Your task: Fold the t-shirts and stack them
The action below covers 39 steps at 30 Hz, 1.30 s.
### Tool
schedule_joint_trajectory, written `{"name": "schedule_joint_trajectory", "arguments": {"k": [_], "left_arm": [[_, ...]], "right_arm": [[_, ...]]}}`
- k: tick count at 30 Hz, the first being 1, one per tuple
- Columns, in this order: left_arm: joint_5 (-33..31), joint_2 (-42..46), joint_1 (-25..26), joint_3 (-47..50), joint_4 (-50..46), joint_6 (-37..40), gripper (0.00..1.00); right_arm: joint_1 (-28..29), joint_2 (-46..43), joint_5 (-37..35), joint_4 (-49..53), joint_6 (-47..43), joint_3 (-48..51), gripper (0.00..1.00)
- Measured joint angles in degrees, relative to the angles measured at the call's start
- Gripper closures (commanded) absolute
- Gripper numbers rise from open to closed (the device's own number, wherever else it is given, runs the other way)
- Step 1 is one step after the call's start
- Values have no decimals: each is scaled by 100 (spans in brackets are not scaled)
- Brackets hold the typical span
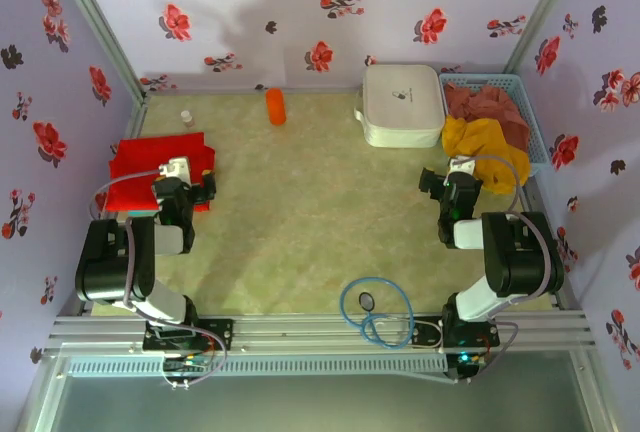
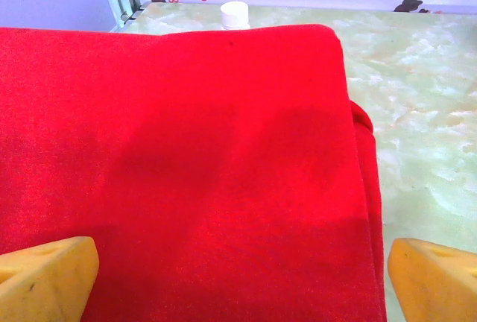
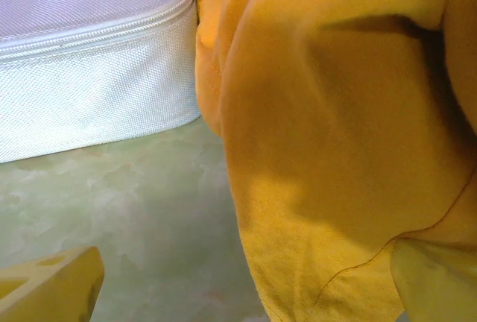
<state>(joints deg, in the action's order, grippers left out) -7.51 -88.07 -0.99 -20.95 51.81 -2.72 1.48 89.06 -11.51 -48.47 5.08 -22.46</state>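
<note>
Holding the left gripper point(image 2: 238, 281) apart over the folded red shirt point(image 1: 140, 157), on the table's point(image 1: 300, 232) left side. Aiming the right gripper point(image 3: 244, 283), spread wide too, at the yellow shirt point(image 3: 328, 113) hanging from the basket point(image 1: 500, 79). Might drag the pink shirt point(image 1: 490, 104) out too, if tangled; hard to tell.

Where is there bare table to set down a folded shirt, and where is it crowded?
The widest bare patch is the table middle, between the red shirt at left, the orange bottle behind, the white case at right and the blue cable in front. Crowded: the far right corner, with case, basket, yellow shirt and pink shirt.
</note>
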Motion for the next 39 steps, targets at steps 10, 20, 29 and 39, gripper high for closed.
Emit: {"name": "schedule_joint_trajectory", "arguments": {"k": [10, 20, 29, 39], "left_arm": [[0, 0, 0, 0, 0, 0, 0], [0, 0, 0, 0, 0, 0, 0], [0, 0, 0, 0, 2, 0, 0], [-656, 1211, 437, -240, -1292, -9, 1]], "right_arm": [[0, 0, 24, -13, 0, 0, 1], [0, 0, 24, -13, 0, 0, 1], [0, 0, 63, -13, -2, 0, 1], [350, -1493, -166, 1952, -96, -723, 1]]}}
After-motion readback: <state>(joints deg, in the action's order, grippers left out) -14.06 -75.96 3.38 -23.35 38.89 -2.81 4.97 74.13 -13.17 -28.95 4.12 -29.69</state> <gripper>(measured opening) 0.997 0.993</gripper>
